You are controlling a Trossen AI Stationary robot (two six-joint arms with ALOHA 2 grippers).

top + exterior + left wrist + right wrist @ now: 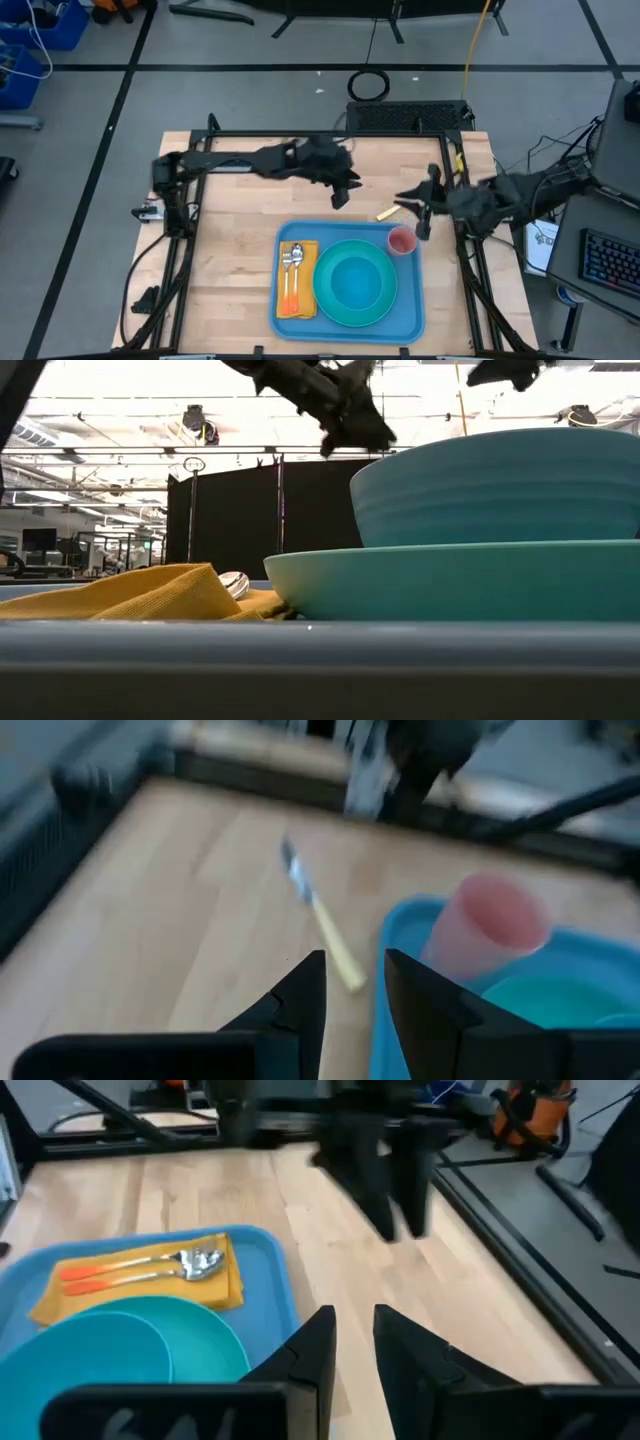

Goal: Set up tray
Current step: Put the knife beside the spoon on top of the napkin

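Blue plastic tray [412,318], rectangular and rimmed, sits at the table's near edge, already carrying a round teal plate [355,283] with bowl, yellow napkin [305,303], orange-handled cutlery [291,275] and pink cup [401,242]. A yellow-handled knife [387,213] lies beyond it on the wood, apparently the last piece. Left gripper [341,196] and right gripper [424,226] hover slightly parted, grasping nothing.

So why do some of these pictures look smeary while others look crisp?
Left wrist view: everything past the left claw is motion-smeared, including the pink cup and the knife. Right wrist view: the far arm is blurred, the spoon and fork sharper. Low view: the tray rim fills the foreground out of focus, with bright ceiling lights behind. High view: evenly lit, no glare.
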